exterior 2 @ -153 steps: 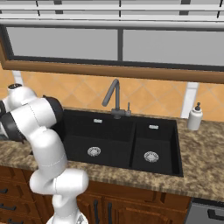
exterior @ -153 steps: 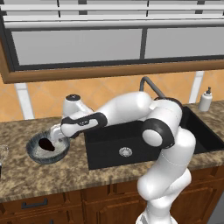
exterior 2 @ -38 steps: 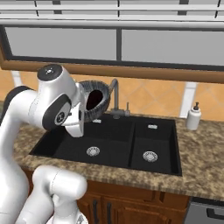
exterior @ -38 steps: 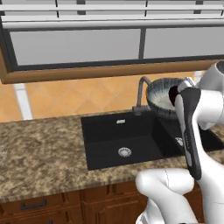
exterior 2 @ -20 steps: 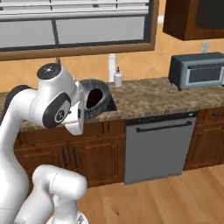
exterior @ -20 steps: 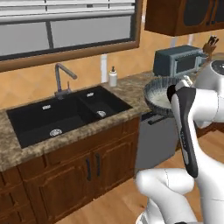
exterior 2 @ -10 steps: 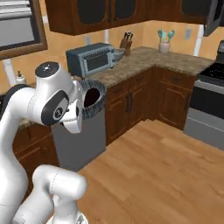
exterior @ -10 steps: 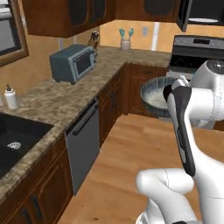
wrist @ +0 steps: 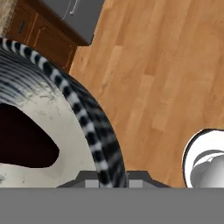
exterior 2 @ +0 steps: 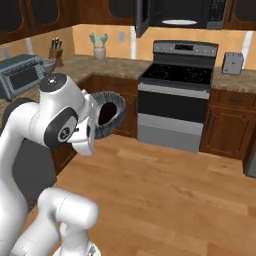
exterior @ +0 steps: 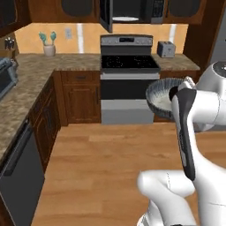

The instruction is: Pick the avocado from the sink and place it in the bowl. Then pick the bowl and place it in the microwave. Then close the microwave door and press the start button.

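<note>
The bowl (exterior: 161, 95) hangs in the air over the wooden floor, tilted on its side, with my gripper (wrist: 105, 176) shut on its striped rim (wrist: 94, 131). In the right base view the bowl (exterior 2: 111, 119) opens toward the camera, and the avocado (exterior 2: 105, 113) shows as a dark mass inside. Up close, the avocado (wrist: 22, 138) lies against the pale inner wall. The microwave (exterior 2: 187, 11) sits high above the stove, with its white turntable plate (exterior 2: 179, 22) showing. The microwave door (exterior 2: 141, 17) stands swung open on its left side. The sink is out of view.
A black-topped stove (exterior: 129, 66) stands straight ahead under the microwave (exterior: 132, 9), with a toaster (exterior: 166, 49) to its right. Counters with brown cabinets (exterior: 81, 95) run along the left, with a toaster oven (exterior 2: 21, 74) on them. Open wooden floor (exterior 2: 165, 185) lies between me and the stove.
The whole scene has swung: the base has turned from the sink counter to face the stove and microwave. The bowl stays gripped at the same place before the arm.
</note>
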